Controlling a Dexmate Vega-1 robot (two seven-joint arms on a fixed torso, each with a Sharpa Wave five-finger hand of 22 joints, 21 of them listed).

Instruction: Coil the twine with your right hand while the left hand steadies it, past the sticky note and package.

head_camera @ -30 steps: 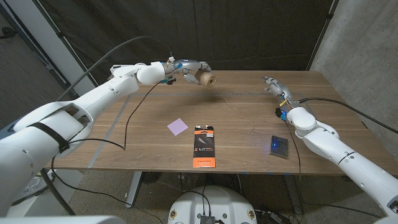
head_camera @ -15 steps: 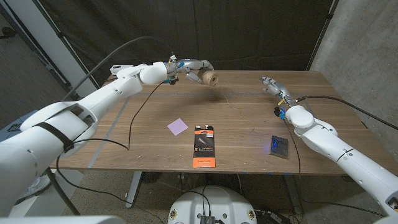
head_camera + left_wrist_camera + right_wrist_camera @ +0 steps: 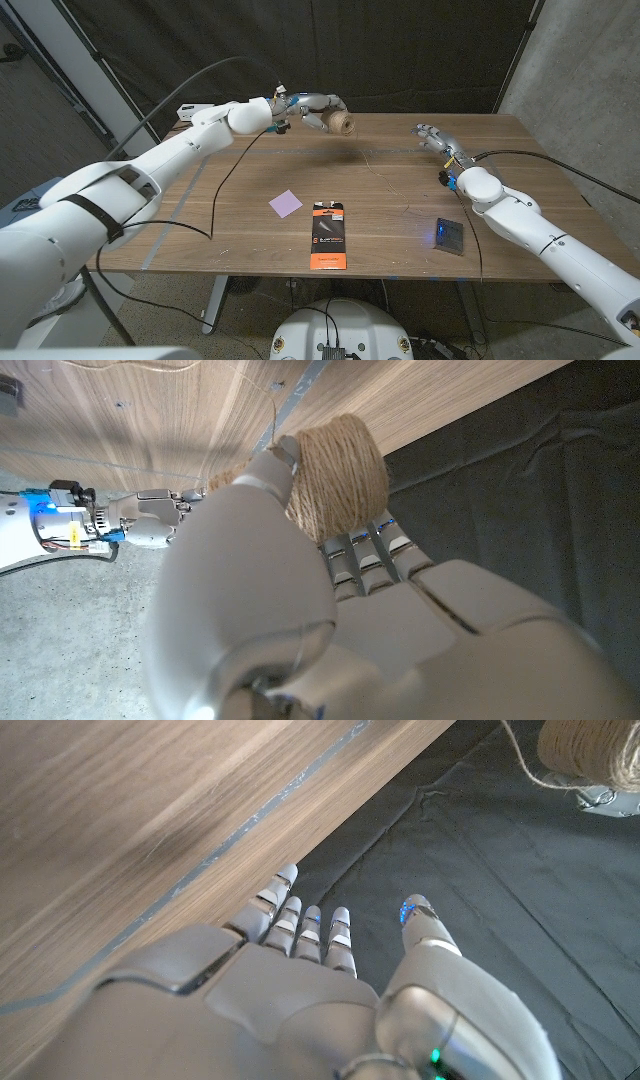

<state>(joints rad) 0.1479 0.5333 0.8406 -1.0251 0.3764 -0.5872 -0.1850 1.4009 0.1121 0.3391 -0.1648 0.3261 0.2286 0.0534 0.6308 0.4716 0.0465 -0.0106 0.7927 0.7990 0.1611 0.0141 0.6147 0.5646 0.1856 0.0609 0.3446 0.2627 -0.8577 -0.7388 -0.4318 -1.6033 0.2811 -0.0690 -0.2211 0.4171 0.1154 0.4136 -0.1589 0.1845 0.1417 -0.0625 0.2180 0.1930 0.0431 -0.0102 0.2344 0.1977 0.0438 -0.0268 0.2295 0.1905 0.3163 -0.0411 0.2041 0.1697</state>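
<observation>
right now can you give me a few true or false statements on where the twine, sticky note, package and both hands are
1. The left robot hand holds the ball of twine above the far part of the table. True.
2. The right robot hand grips the twine. False: its fingers are spread and hold nothing.
3. The purple sticky note lies to the left of the orange and black package in the head view. True.
4. The package lies under the ball of twine. False: it lies near the table's front edge, far from the twine.
5. A small dark device with a blue light lies near the right arm. True.
</observation>
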